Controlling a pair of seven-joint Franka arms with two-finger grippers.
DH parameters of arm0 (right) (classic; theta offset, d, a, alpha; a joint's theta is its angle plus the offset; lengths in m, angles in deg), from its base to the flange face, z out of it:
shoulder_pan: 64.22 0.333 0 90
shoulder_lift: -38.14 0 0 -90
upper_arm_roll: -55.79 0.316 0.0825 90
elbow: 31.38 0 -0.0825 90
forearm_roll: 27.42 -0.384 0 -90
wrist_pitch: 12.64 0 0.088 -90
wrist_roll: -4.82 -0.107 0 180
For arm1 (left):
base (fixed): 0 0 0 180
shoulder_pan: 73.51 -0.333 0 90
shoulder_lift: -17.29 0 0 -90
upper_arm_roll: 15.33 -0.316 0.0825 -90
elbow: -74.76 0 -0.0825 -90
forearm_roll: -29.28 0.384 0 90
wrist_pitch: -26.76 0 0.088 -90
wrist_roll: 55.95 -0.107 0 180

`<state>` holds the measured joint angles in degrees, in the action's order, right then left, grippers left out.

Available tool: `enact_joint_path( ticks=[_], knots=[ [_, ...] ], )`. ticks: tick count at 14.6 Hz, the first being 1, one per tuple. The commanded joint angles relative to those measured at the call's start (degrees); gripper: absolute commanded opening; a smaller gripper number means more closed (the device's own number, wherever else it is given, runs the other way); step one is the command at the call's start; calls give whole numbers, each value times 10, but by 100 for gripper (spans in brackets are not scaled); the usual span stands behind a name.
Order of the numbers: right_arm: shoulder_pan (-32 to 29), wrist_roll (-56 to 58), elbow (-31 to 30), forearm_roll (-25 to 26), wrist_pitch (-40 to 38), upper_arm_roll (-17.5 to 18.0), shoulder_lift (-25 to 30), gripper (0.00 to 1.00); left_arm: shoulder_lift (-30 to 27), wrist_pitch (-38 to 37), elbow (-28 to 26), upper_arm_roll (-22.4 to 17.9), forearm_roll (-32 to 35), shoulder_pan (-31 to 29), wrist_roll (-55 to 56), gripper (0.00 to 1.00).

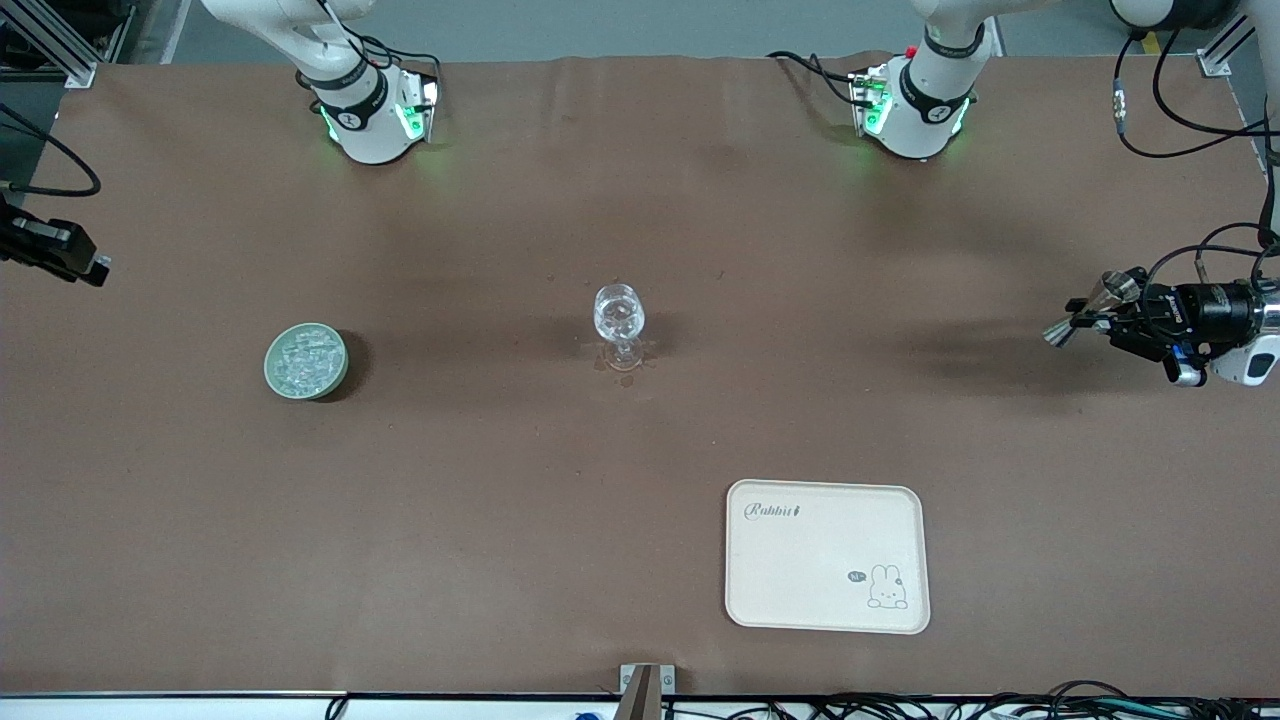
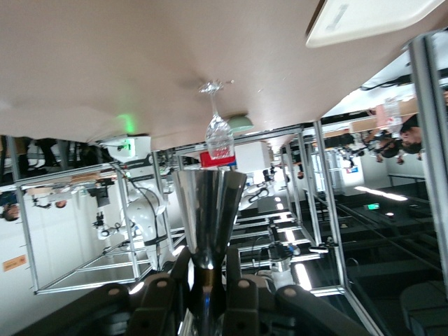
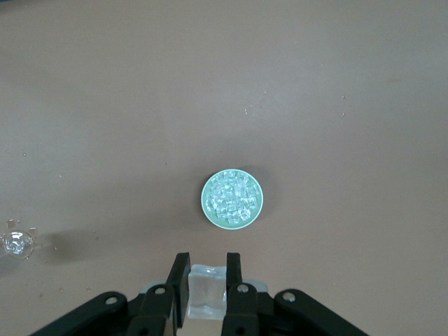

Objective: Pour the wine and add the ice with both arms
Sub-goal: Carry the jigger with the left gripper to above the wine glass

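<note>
Standing mid-table, the stemmed glass [image 1: 619, 322] was farther than the cream tray [image 1: 826, 556].
Ice [image 1: 305, 357] filled the green bowl [image 1: 340, 372] toward the right arm's end; above it the right gripper [image 3: 205, 283] pinched one ice cube [image 3: 206, 290], while the left gripper [image 1: 1095, 318] clamped a steel jigger [image 1: 1092, 307] over the table's opposite end.

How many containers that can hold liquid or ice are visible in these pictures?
3. The stemmed glass stands mid-table. The green bowl of ice sits toward the right arm's end. The metal measuring cup is held in the left hand, over the left arm's end of the table.
</note>
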<state>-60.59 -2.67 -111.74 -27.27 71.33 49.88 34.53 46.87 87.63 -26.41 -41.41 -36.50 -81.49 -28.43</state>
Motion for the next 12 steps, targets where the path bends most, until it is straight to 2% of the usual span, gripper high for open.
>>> enact_joint_path(
  ticks=[1, 5, 9, 12],
  knots=[
    [-3, 0, -5, -14, 12, -1, 4, 0, -85, 56, -74, 44, 20, 0, 33, 0],
    [-5, 0, -5, -14, 12, -1, 4, 0, -165, 144, -143, 130, 20, -3, 99, 0],
    [-17, 0, -5, -14, 10, 5, 4, 0, -199, 202, -149, 214, 20, -6, 161, 0],
    [-33, 0, -5, -15, 9, 27, 4, 0, -213, 266, -158, 286, 19, -6, 211, 0]
  ],
)
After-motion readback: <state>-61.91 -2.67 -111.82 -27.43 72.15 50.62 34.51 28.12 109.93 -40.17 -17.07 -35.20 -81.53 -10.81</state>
